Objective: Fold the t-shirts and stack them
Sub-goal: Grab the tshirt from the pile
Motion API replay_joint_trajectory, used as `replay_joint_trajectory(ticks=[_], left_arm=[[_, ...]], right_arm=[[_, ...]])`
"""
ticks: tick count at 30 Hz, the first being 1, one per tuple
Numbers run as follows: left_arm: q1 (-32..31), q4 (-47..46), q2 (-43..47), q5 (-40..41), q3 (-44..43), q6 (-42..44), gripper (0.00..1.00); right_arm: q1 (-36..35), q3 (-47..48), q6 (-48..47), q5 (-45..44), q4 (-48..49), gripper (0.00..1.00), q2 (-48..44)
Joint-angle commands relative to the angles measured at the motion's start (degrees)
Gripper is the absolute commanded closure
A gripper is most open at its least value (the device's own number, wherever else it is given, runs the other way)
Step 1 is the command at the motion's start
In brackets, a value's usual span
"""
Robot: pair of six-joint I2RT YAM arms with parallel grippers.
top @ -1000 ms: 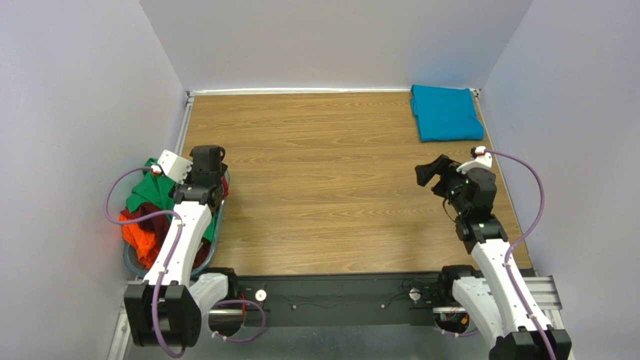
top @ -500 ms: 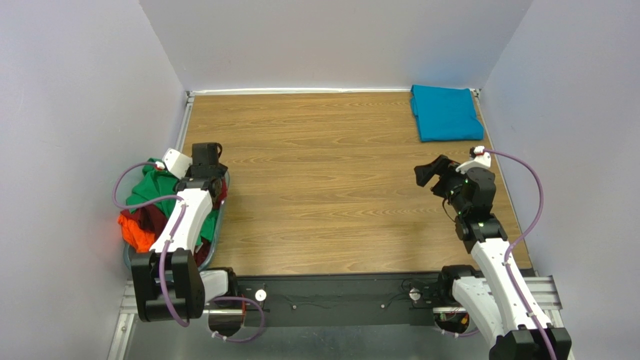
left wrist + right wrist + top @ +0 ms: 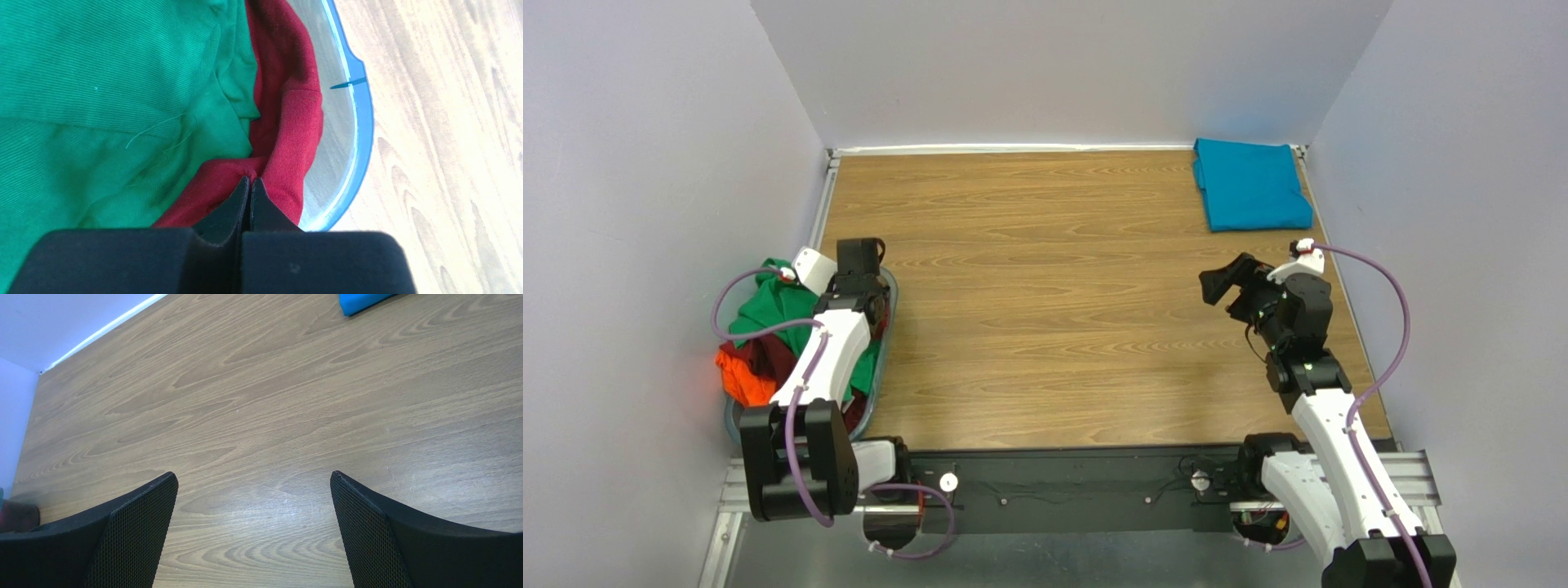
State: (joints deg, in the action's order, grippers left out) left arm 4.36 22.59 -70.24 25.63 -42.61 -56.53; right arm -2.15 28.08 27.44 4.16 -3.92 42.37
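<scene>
A clear basket with a blue rim [image 3: 363, 122] at the table's left edge holds a heap of t-shirts. The green one [image 3: 110, 92] [image 3: 762, 312] lies on top, a dark red one [image 3: 288, 141] runs along the rim, and a bright orange one [image 3: 741, 377] lies at the near side. My left gripper [image 3: 248, 180] [image 3: 864, 279] reaches down into the basket, shut on a fold of the dark red t-shirt. A teal-blue t-shirt [image 3: 1253, 184] [image 3: 362, 301] lies folded at the far right corner. My right gripper [image 3: 251, 474] [image 3: 1225, 282] hovers open over bare wood, holding nothing.
The wooden tabletop [image 3: 1051, 282] is walled in by pale panels on the left, back and right. The basket [image 3: 891, 300] sits against the left wall. A black rail with both arm bases [image 3: 1075, 484] runs along the near edge.
My left gripper has dropped lower into the basket and gone from open to shut, pinching the dark red cloth. The right arm has not moved.
</scene>
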Motion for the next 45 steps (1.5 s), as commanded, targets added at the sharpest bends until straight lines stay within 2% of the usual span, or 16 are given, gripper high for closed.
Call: replay_joint_trajectory(ticks=[1, 5, 12, 20, 23, 30, 36, 41, 45], left_arm=[[0.5, -0.4, 2.7, -1.3, -0.5, 1.1, 1.0], [0.5, -0.4, 5.8, -2.9, -3.0, 3.6, 1.0], [0.5, 1.3, 16.2, -2.3, -8.5, 4.3, 1.0], [0.5, 4.3, 22.7, -0.9, -21.1, 9.4, 1.0], [0.5, 5.7, 22.5, 0.5, -29.4, 11.9, 1.0], [0.4, 6.2, 19.6, 0.9, -40.9, 15.1, 1.0], [0.5, 6.1, 17.0, 0.2, -45.8, 16.3, 1.0], [0.4, 6.9, 15.2, 5.3, -49.6, 16.4, 1.0], [0.5, 4.8, 13.9, 4.9, -53.2, 17.0, 1.0]], right_arm=[[0.0, 0.9, -0.3, 0.1, 0.0, 0.0, 0.3], [0.0, 0.9, -0.3, 0.2, 0.0, 0.0, 0.3], [0.0, 1.1, 0.2, 0.1, 0.0, 0.0, 0.7], [0.0, 1.1, 0.0, 0.8, 0.1, 0.0, 0.7], [0.0, 1.2, -0.1, 0.8, 0.0, 0.0, 0.7], [0.0, 1.1, -0.2, 0.8, 0.0, 0.0, 0.7], [0.0, 1.2, -0.2, 0.5, 0.0, 0.0, 0.7], [0.0, 1.1, -0.2, 0.5, 0.1, 0.0, 1.1], [0.0, 1.2, -0.2, 0.3, 0.0, 0.0, 1.2]])
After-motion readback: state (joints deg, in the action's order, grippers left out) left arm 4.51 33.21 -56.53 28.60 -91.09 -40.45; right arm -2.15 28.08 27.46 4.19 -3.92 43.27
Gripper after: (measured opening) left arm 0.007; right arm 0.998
